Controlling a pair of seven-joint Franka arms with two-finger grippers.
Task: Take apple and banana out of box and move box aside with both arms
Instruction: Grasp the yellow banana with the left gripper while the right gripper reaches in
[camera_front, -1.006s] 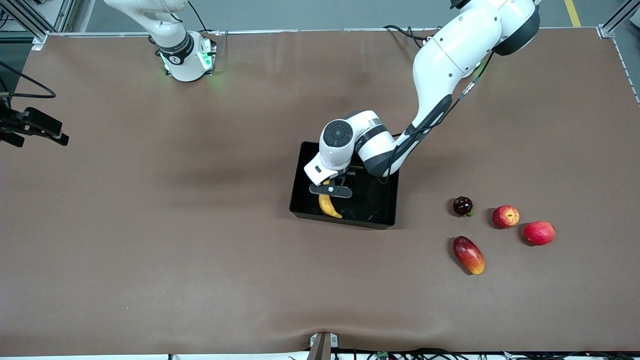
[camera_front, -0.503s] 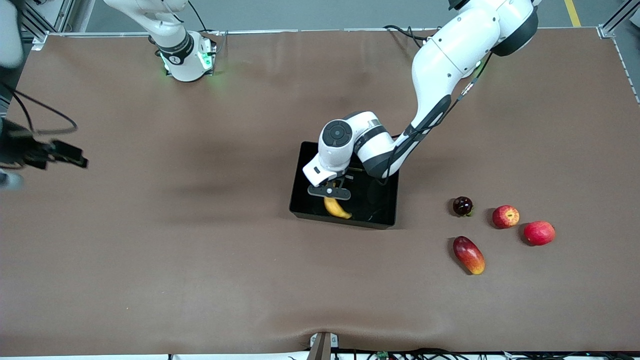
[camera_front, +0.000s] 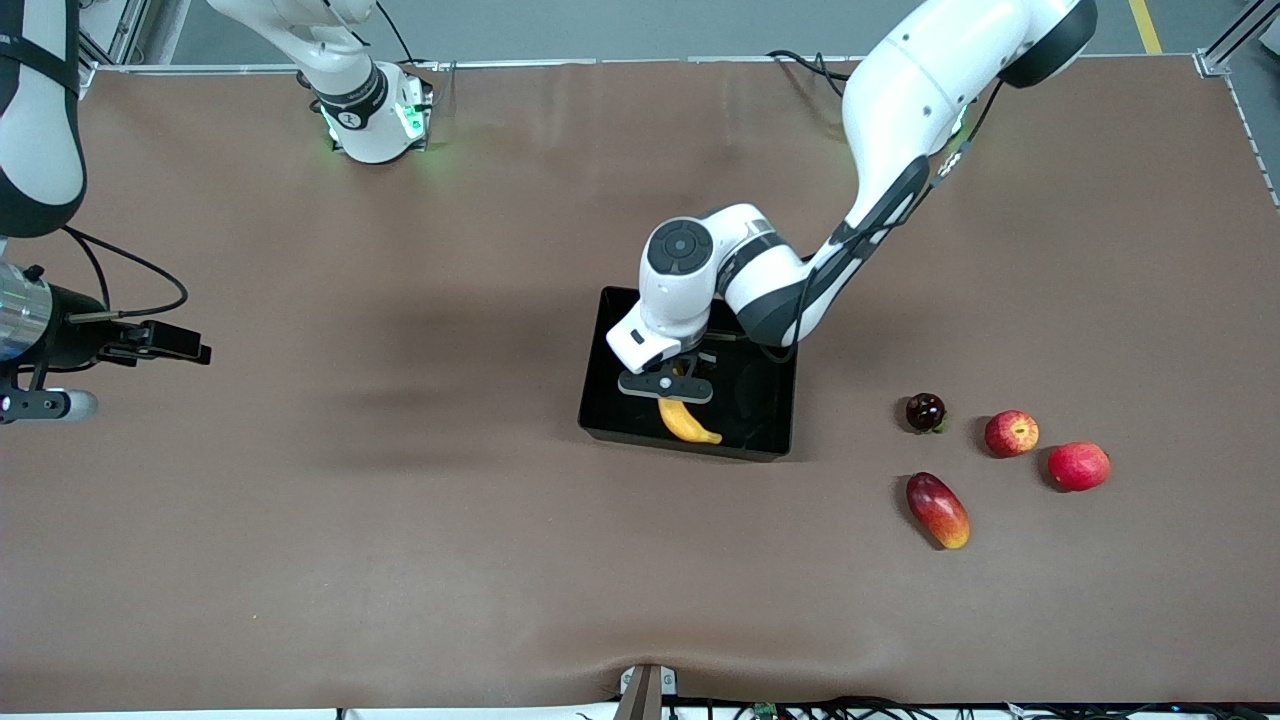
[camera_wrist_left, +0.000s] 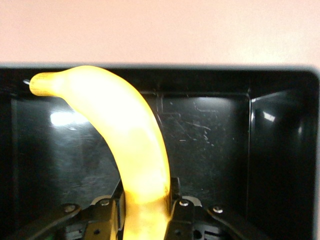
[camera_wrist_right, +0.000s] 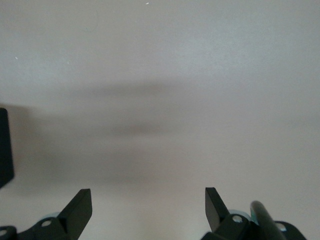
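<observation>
The left gripper (camera_front: 668, 386) pinches the smooth, curved yellow banana (camera_wrist_left: 127, 145) over the shiny black box (camera_front: 775, 420). The right gripper (camera_wrist_right: 148, 206) hangs wide open, holding nothing, over the soft brown table (camera_front: 350, 540). Four reddish fruits (camera_front: 1011, 433) sit toward the left arm's end.

High front camera overlooks the table; the left wrist camera shares the tray (camera_front: 770, 420) close up.

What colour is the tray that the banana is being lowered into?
Glossy black tray, clearest in the left wrist view.
</observation>
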